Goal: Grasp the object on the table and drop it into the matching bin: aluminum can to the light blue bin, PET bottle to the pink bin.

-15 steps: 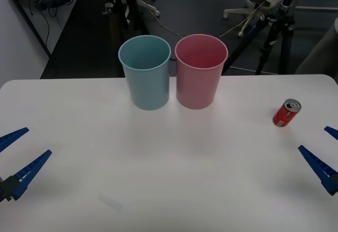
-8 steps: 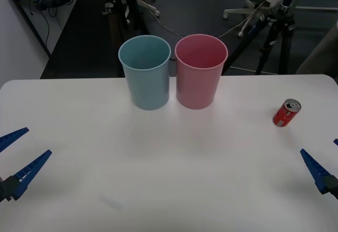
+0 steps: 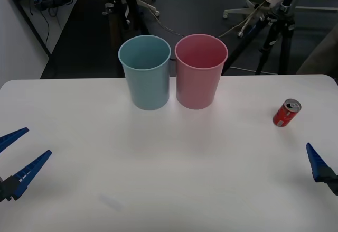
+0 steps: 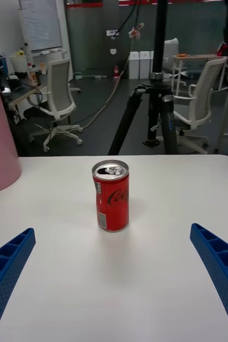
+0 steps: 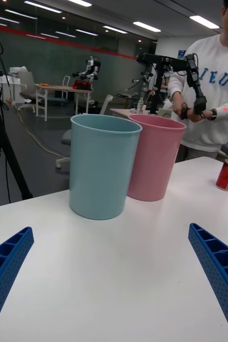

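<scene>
Near the table's (image 3: 169,189) right edge, right hand (image 4: 114,283) spread wide, empty, facing upright aluminum can (image 4: 111,195), left hand (image 3: 16,158) wide open, empty

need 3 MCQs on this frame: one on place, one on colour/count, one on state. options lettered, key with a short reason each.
1. Where does the aluminum can stand on the table?
A. between the bins
B. on the robot's right side, apart from the bins
C. inside the pink bin

2. Which bin is on the robot's left?
A. the light blue bin
B. the pink bin
C. a green bin

3. What state is the right claw in?
A. shut on the can
B. open, with the can beyond its fingers
C. open, over the light blue bin

Key: 1 B, the front view shows the can upright near the table's right edge. 2 A, the light blue bin is left of the pink one. 3 B, the right wrist view shows the fingers spread and the can untouched ahead.
</scene>
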